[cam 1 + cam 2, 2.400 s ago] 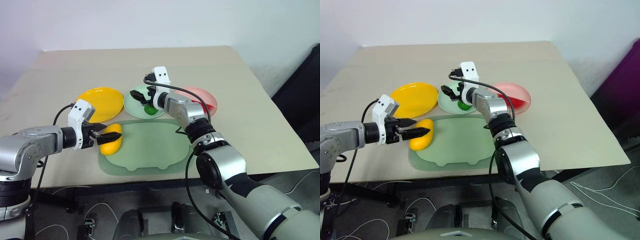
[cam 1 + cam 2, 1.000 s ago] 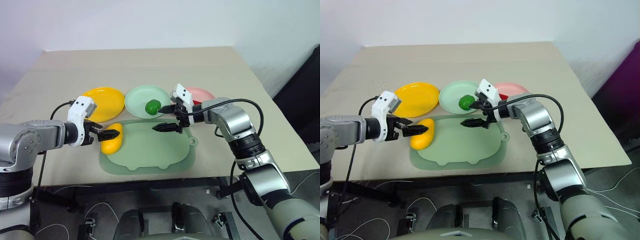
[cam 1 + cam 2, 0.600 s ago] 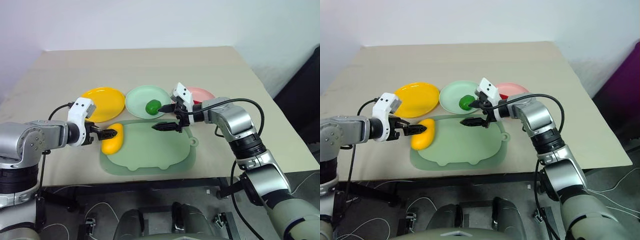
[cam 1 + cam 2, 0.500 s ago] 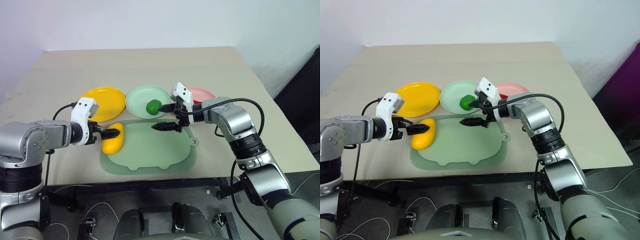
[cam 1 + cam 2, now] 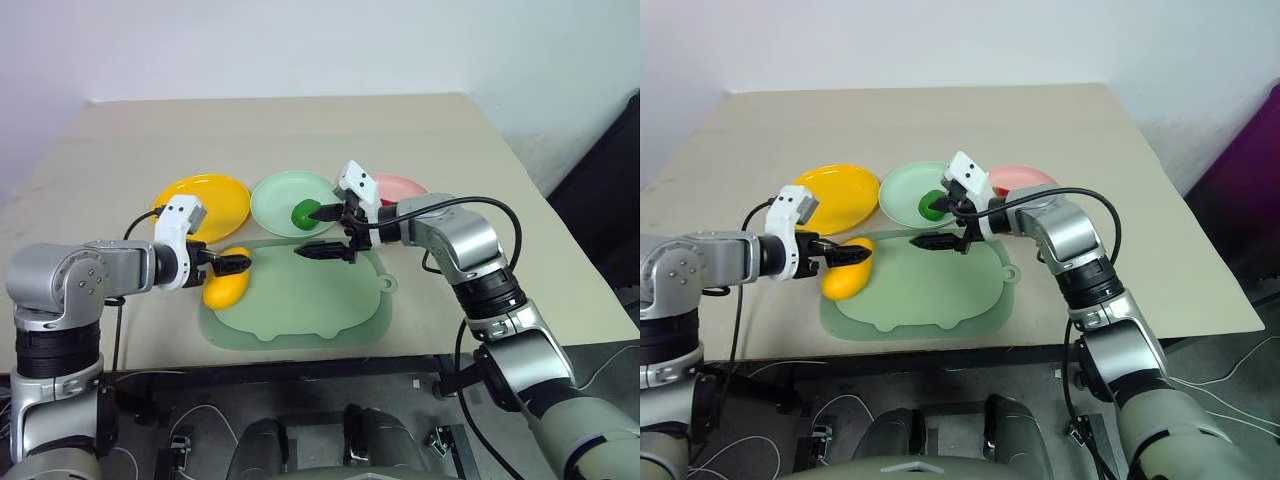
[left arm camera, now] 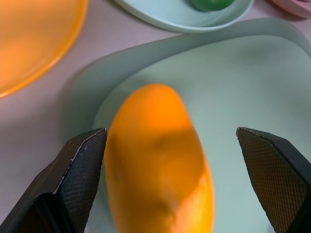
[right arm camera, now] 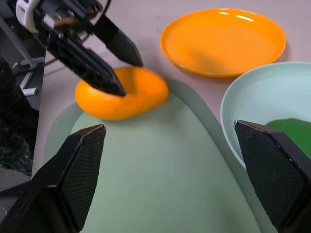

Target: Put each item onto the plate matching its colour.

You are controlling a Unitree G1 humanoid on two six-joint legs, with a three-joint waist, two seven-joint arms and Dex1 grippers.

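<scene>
On the desk, green fruit and watermelon wedge sit plated, while wide left fingers straddle the unplaced mango; right fingers wide, empty.

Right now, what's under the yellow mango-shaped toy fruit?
The yellow mango-shaped toy fruit lies on the left edge of the large pale-green mat, which rests on the beige table. The open left gripper straddles it. The contact patch beneath the fruit is hidden.
</scene>
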